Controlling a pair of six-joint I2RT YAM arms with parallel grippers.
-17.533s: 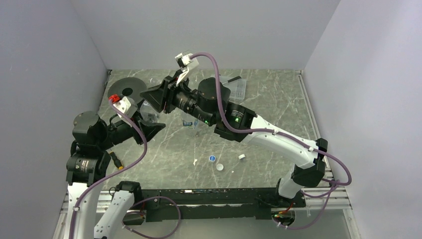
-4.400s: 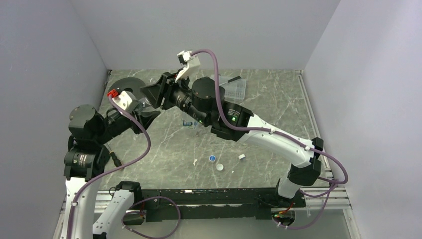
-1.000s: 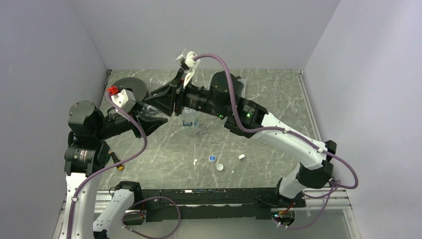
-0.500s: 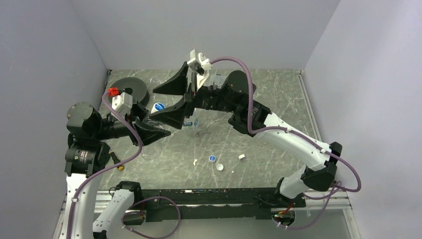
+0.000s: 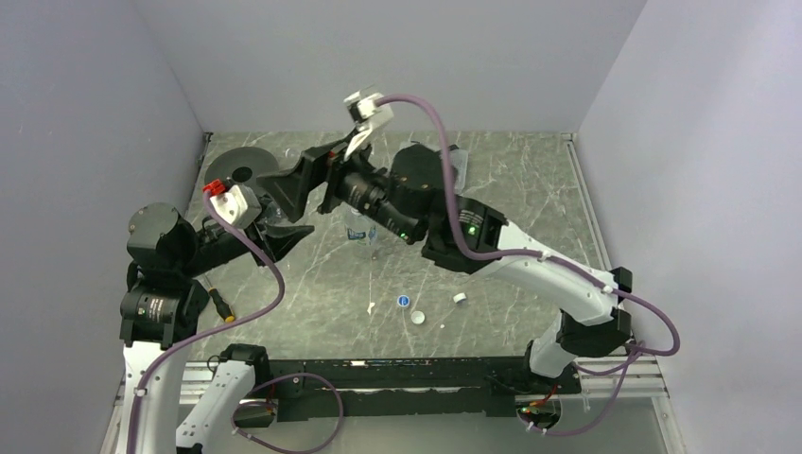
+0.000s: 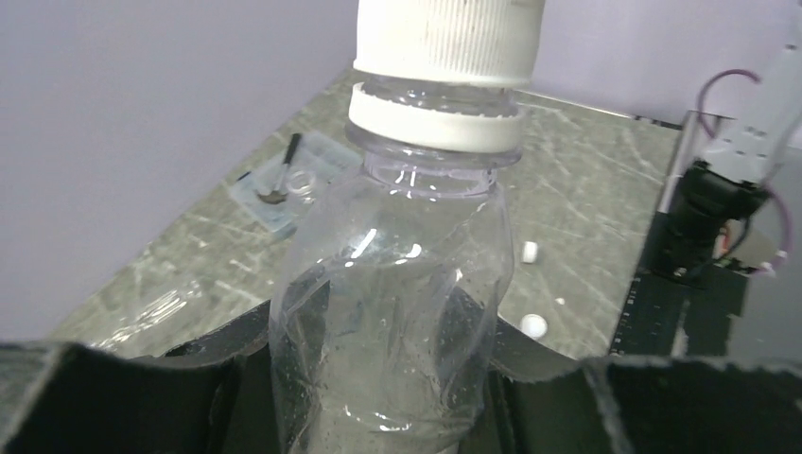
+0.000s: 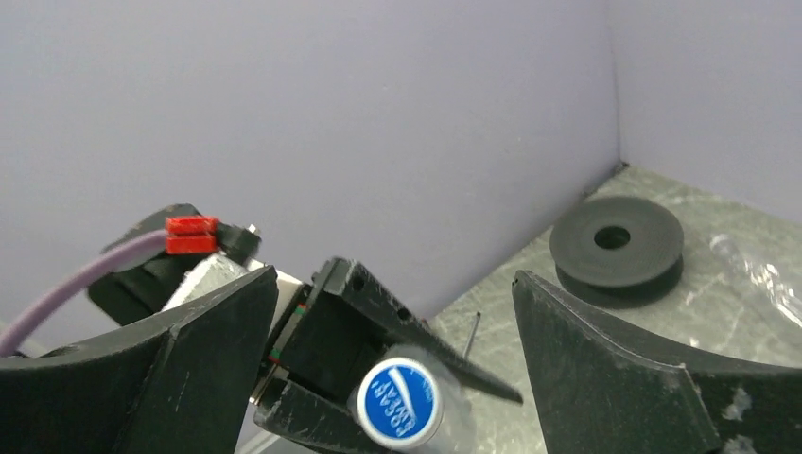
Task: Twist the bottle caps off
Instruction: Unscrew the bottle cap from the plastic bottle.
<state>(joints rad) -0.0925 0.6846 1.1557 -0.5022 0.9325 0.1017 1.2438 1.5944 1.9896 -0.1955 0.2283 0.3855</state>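
My left gripper [image 6: 388,383] is shut on the body of a clear bottle [image 6: 392,284], dented where the fingers press. A white ribbed bottle cap [image 6: 444,38] sits on its neck. From the right wrist the same cap [image 7: 399,401] shows a blue printed top. My right gripper [image 7: 397,350] hangs open over it, fingers wide on either side and touching nothing. From above, the right gripper [image 5: 301,187] hovers just beyond the left gripper [image 5: 280,227]. A short bottle with a blue label [image 5: 359,230] stands mid-table. Three loose caps [image 5: 404,302] [image 5: 417,319] [image 5: 460,298] lie near the front.
A black disc with a centre hole [image 5: 241,170] rests at the back left. A clear rectangular tray [image 5: 456,166] sits at the back. Another clear bottle [image 7: 757,274] lies beside the disc. Grey walls close in the table on three sides.
The right gripper opened, drew back to the right, then swung back left over the capped bottle. The left gripper kept hold of the bottle, shifting slightly.
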